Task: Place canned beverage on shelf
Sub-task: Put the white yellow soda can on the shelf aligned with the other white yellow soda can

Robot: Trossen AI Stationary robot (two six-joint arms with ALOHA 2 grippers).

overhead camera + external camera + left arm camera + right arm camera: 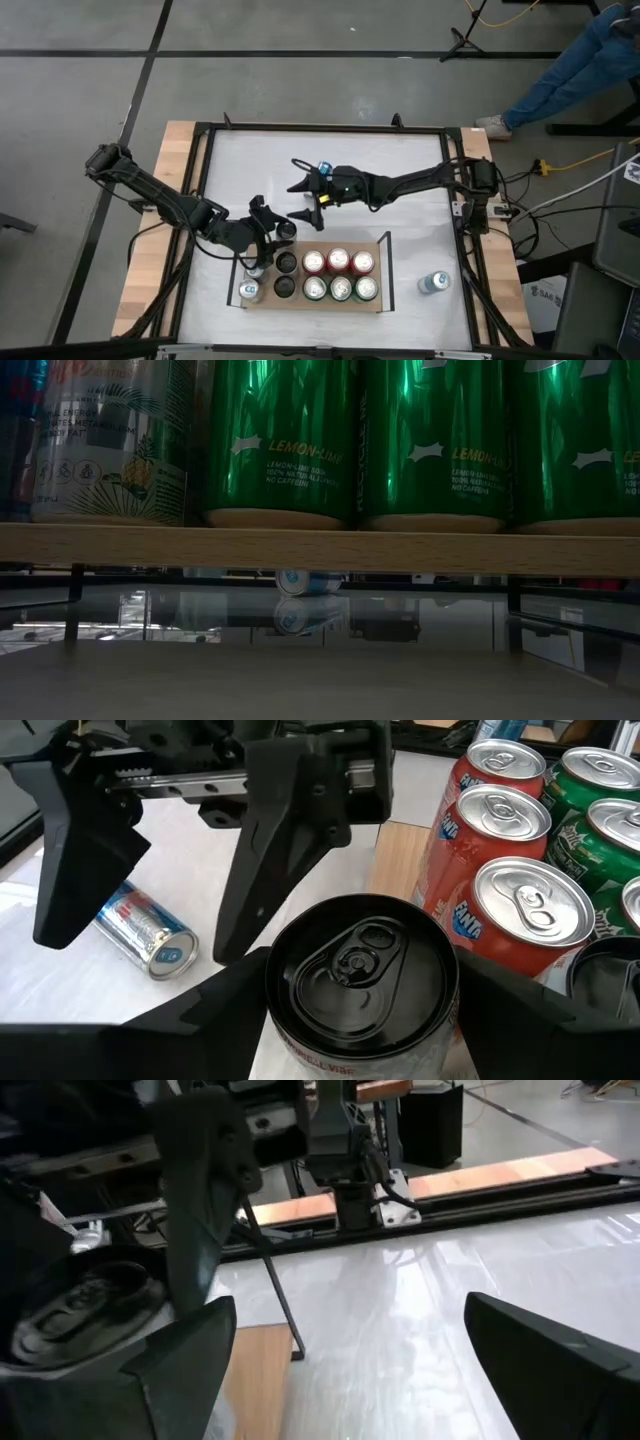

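Risk, as we judge it, is that our left gripper [355,1020], clamped on the black-topped can [362,975] at the shelf [385,300] end beside the Fanta cans [500,860], knocks them over, while our right gripper [308,200] hangs spread above the shelf

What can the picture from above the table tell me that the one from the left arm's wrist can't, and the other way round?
Only the view from above shows both arms whole, the right pincer open over bare tabletop, and the whole shelf. Only the wrist view shows close detail: the left pincer around a black-topped can and the Fanta lettering on the red cans. Both show the red and green cans standing on the shelf and a can lying on the table.
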